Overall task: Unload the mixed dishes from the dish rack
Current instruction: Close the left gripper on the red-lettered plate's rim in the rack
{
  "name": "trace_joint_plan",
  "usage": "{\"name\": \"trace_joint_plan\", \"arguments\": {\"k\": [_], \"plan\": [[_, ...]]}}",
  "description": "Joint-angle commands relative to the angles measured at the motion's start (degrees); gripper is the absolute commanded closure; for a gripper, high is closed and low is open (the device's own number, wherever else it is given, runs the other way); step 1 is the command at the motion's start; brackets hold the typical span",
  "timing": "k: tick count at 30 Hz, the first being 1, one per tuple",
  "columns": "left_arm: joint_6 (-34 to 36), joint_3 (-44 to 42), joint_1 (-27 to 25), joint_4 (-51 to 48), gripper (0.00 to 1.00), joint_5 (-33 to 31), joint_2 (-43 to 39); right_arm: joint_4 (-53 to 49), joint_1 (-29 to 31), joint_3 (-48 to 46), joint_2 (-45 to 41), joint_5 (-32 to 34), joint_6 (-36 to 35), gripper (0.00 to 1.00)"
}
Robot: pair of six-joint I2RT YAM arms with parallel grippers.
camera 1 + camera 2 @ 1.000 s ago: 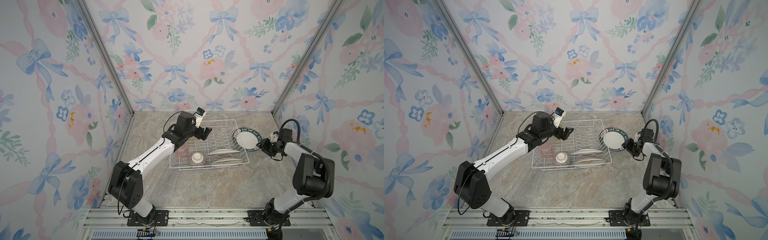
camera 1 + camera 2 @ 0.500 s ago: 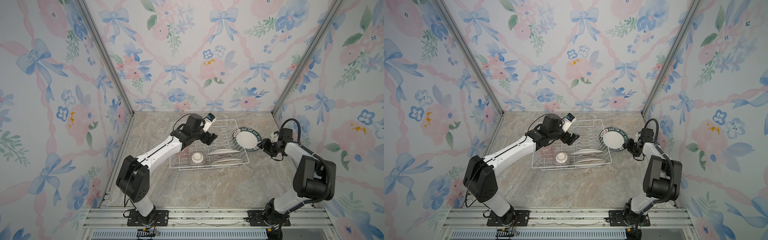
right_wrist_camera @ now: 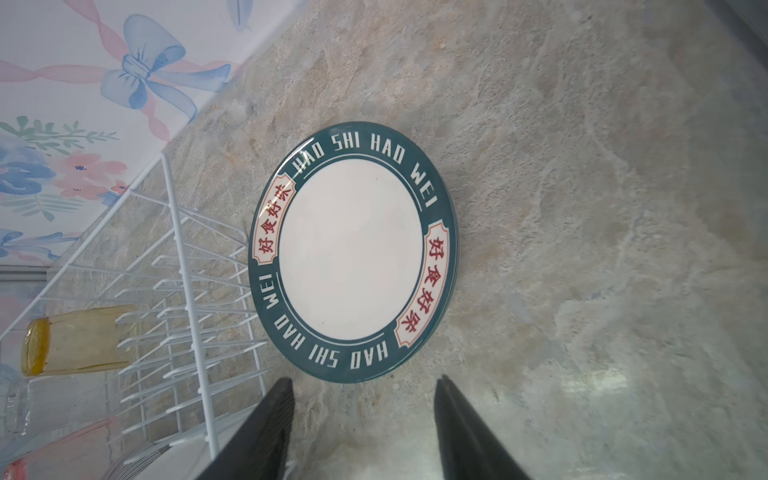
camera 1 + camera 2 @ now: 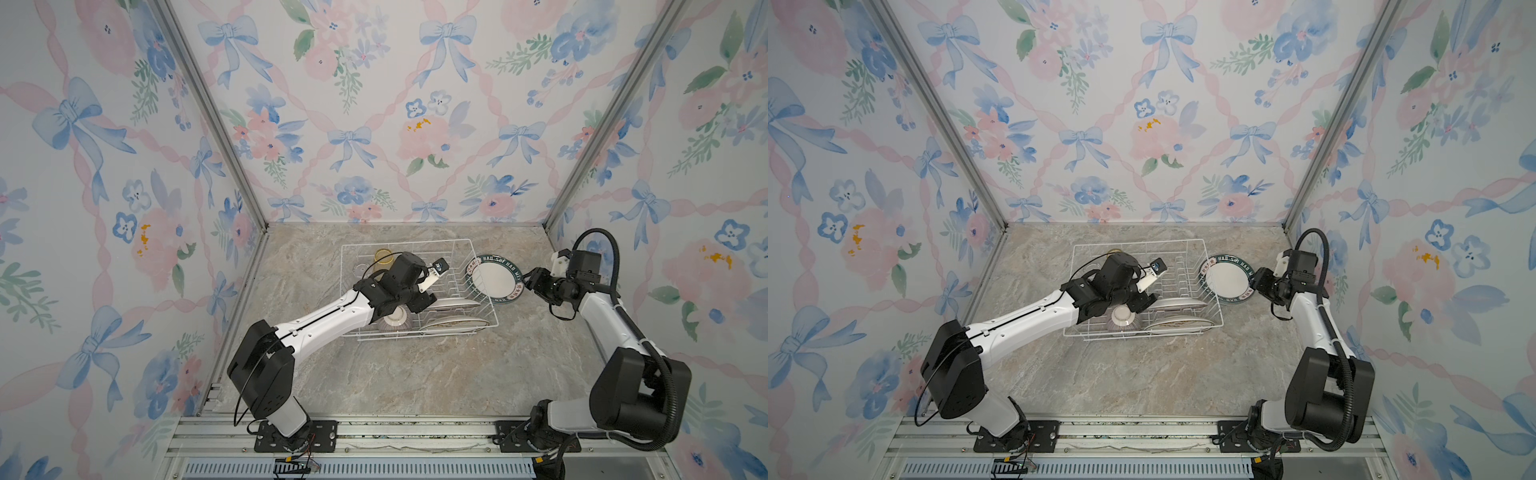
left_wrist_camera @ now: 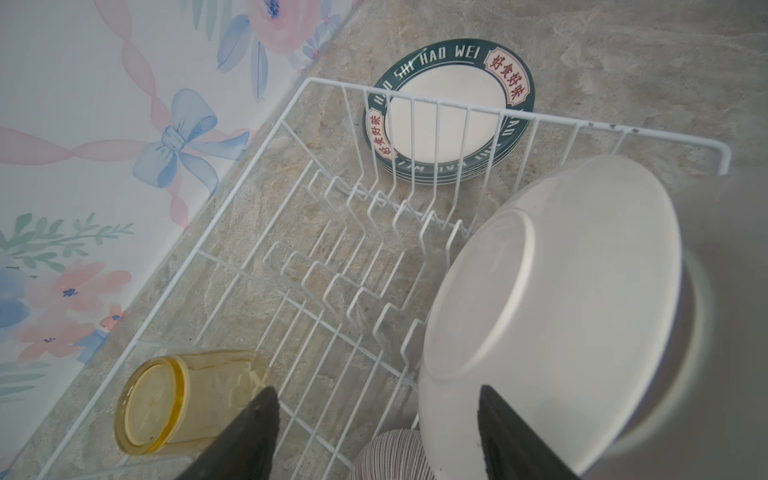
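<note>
The white wire dish rack (image 4: pixel 407 242) (image 4: pixel 1138 242) sits mid-table. Inside it two plates (image 4: pixel 451 303) (image 4: pixel 1177 302) stand on edge, and an upturned purple-striped bowl (image 4: pixel 395 320) (image 5: pixel 390 455) and a yellow tumbler (image 4: pixel 383 256) (image 5: pixel 178 403) (image 3: pixel 75 338) lie there too. My left gripper (image 4: pixel 428 301) (image 4: pixel 1146 301) (image 5: pixel 377 390) is open above the rack; one finger overlaps a plate's white underside (image 5: pixel 552 291), contact unclear. A stack of green-rimmed plates (image 4: pixel 494 279) (image 4: pixel 1227 279) (image 3: pixel 353 249) lies on the table right of the rack. My right gripper (image 4: pixel 530 282) (image 3: pixel 365 380) is open and empty beside it.
The rack's upright prongs (image 5: pixel 374 232) stand bare between the tumbler and the plates. A clear glass (image 4: pixel 360 269) sits at the rack's rear left. The back wall runs close behind the rack, and the side wall is just right of the right arm (image 4: pixel 602 316).
My left arm has swung from the rack's rear toward the standing plates, and its jaws have narrowed somewhat. The right gripper has stayed by the plate stack.
</note>
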Motion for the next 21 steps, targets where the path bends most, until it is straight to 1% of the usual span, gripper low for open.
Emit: {"name": "trace_joint_plan", "arguments": {"k": [1,4,8,14,17,21], "plan": [[1.88,-1.37,-0.6,0.09,0.27,-0.49,-3.2,-1.73,0.62,1.36,-1.16,-0.08,-0.67,0.43],[3.06,-2.56,-0.97,0.55,0.26,1.33,-5.09,-1.83,0.74,1.23,-1.33,-0.16,-0.72,0.43],[4.98,-4.19,-1.11,0.45,0.25,7.89,-7.44,-1.46,0.7,0.79,-1.43,-0.16,-0.55,0.43],[6.35,-5.56,-1.57,0.19,0.21,13.27,-8.73,-1.03,0.97,0.64,-1.74,-0.38,-0.23,0.43],[6.9,-5.11,-1.98,-0.34,0.22,12.52,-7.18,-1.01,1.05,0.77,-2.11,-0.56,-0.05,0.43],[7.77,-3.9,-2.15,-0.44,0.26,11.91,-4.89,-1.4,0.97,0.69,-2.96,-0.28,-0.14,0.44]]}}
